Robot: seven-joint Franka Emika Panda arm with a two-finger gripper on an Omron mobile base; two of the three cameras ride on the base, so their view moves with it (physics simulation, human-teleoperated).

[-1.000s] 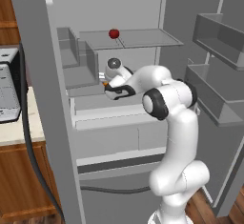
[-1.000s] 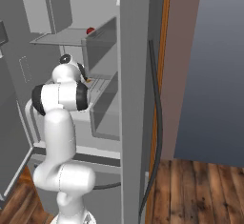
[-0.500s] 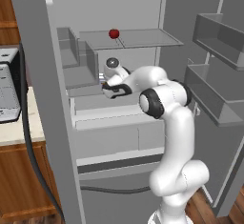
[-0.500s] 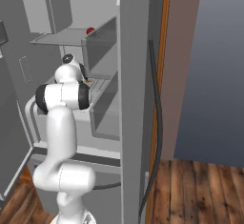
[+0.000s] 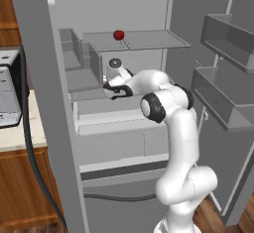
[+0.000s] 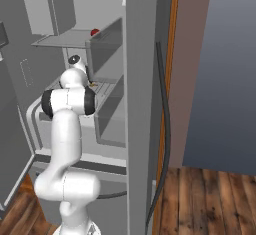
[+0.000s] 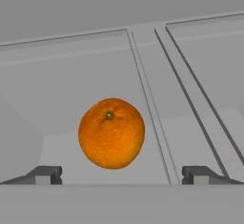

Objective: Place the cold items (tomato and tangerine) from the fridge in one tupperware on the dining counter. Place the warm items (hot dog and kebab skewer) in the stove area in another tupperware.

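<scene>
An orange tangerine lies on the grey fridge shelf, straight ahead of my gripper. It sits between the fingertips and a little beyond them, left of centre. The gripper is open, and nothing touches the fruit. In the left base view my gripper reaches into the fridge over the middle shelf. A red tomato rests on the glass shelf above it, and the tomato also shows in the right base view. Hot dog, kebab skewer and tupperware are out of view.
Grey bins stand at the left of the fridge shelves. The open door carries deep racks to the right of the arm. A wooden counter with an appliance lies left of the fridge. The fridge side wall blocks the right.
The hand has pushed a little further left and deeper into the fridge over the middle shelf. The tomato has not moved.
</scene>
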